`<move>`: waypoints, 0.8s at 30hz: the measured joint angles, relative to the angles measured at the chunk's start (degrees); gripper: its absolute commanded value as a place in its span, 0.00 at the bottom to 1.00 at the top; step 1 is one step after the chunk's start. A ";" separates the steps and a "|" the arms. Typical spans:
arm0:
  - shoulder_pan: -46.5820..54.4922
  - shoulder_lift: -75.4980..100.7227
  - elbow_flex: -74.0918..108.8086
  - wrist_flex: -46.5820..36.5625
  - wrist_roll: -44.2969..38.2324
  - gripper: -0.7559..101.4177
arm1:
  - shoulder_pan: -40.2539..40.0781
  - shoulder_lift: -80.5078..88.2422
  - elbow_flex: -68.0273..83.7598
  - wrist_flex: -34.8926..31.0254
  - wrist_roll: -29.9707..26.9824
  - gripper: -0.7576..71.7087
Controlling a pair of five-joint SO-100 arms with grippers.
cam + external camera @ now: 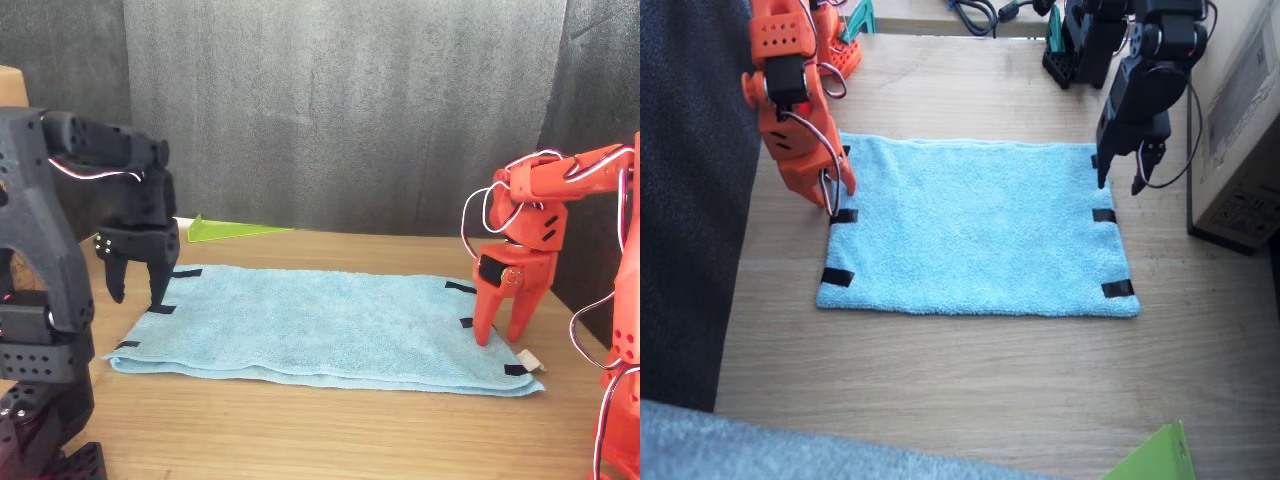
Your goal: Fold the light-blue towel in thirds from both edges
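Observation:
The light-blue towel point(975, 228) point(320, 325) lies flat and spread out on the wooden table. Black tape strips point(1104, 215) mark both short edges, and a small white tag point(530, 360) pokes out at one corner. My right gripper point(836, 198) point(500, 338), orange, points down at one short edge with its fingers apart and its tips at the towel beside a tape strip point(844, 215). Over the opposite short edge my left gripper point(1120, 185) point(135, 298), black, hangs open and straddles that side. Neither gripper holds cloth.
A cardboard box point(1240, 130) stands close beside the left arm. A green sheet corner point(1152, 460) point(232, 230) lies at the table's edge. Dark fabric point(685, 200) borders the table beside the right arm. Cables point(975, 12) lie past the far edge.

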 measured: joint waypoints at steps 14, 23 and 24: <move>0.97 -3.52 1.14 -0.35 0.97 0.29 | 0.00 0.00 0.00 0.00 0.00 0.37; 1.23 -8.96 -1.23 0.00 1.23 0.29 | 0.00 0.00 0.00 0.00 0.00 0.37; 1.58 -9.58 -2.02 0.53 1.41 0.29 | 0.00 0.00 0.00 0.00 0.00 0.37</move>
